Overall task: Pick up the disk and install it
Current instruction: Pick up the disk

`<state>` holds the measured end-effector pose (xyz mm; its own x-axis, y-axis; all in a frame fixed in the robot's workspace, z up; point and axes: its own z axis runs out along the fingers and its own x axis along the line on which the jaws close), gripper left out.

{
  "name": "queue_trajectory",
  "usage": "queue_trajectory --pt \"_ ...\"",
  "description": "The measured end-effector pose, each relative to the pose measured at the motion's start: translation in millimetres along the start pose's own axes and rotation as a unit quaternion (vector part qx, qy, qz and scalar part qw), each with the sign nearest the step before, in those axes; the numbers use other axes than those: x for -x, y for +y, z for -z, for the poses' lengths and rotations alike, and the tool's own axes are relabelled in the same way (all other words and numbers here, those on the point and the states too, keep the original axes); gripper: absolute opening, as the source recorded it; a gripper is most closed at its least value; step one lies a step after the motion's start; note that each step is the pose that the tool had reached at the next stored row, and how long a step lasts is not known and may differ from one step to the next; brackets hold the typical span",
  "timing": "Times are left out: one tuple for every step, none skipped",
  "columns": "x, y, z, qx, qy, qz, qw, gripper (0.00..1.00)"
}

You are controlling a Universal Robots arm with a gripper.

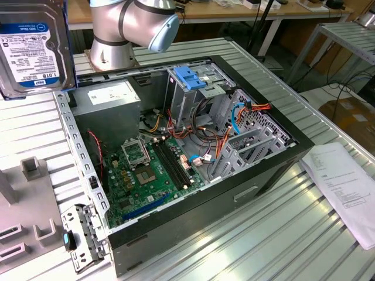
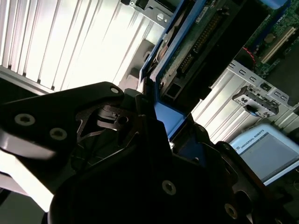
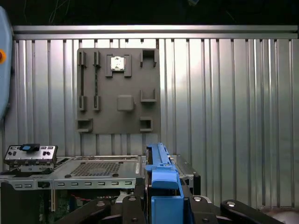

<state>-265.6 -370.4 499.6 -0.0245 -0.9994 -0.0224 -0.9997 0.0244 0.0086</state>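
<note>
Disk (image 1: 32, 47) in claw (image 3: 163, 207) (arm (image 1: 126, 26) aloft)

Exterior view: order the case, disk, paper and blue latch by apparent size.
1. Case, largest.
2. Disk and paper look alike; the disk hangs close to the camera, cut by the frame edge, so I leave them unranked.
3. Blue latch, smallest.

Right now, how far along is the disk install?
Picked up: the tool is shut on the disk, gripping its blue side rail. In hand: the disk is held at the exterior view's left, outside the computer case. Left: it is not yet in the drive cage.
</note>
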Motion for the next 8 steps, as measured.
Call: queue_trajectory --pt "0.4 -14.4 0.2 0.0001 0.0000 0.000 1.00000 0.37" --pt "0.4 -16.2 0.2 0.0001 0.0000 0.000 1.00000 0.37" --pt "0.5 -19.6 0.1 0.0000 0.0000 0.000 1.00000 0.37" --pt "0.6 -23.1 0.2 0.0000 0.0000 0.000 1.00000 0.37" --pt "0.6 -24.7 0.2 0.0000 0.0000 0.000 1.00000 0.37" --pt "0.6 -26.4 0.2 0.0000 0.0000 0.000 1.00000 0.37" --pt "0.7 -29.4 0.2 0.0000 0.0000 0.000 1.00000 0.37" --pt "0.8 -31.3 0.3 0.0000 0.0000 0.000 1.00000 0.37"
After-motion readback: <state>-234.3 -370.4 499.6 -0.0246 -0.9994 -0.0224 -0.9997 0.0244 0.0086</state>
